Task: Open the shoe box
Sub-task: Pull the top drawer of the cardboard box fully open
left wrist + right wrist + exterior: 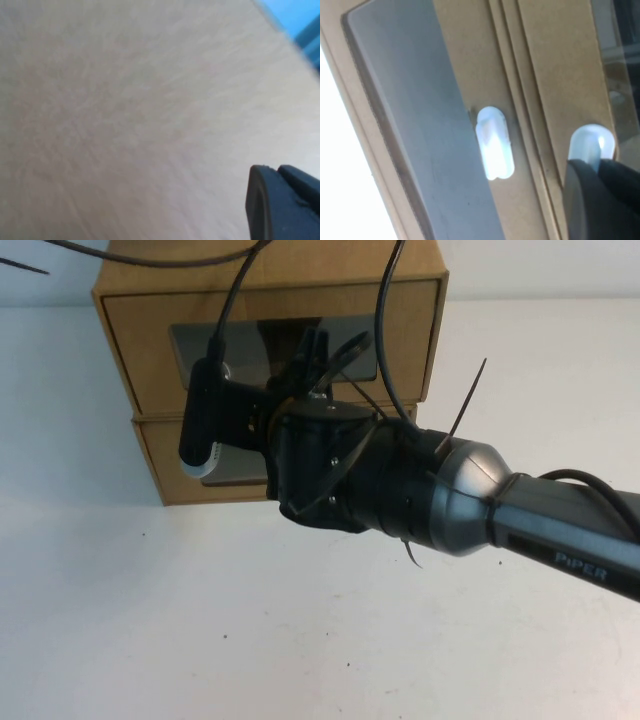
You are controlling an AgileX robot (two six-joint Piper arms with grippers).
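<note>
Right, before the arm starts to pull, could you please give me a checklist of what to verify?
1. Right end effector shut on the white handle: ok.
2. How deep the grip on that handle sits: cannot tell, the fingers hide it.
3. Upper shoe box front flush, not yet pulled out: ok.
4. Second white handle free of the fingers: ok.
5. Left end effector away from the boxes, over a bare pale surface and absent from the high view: ok.
</note>
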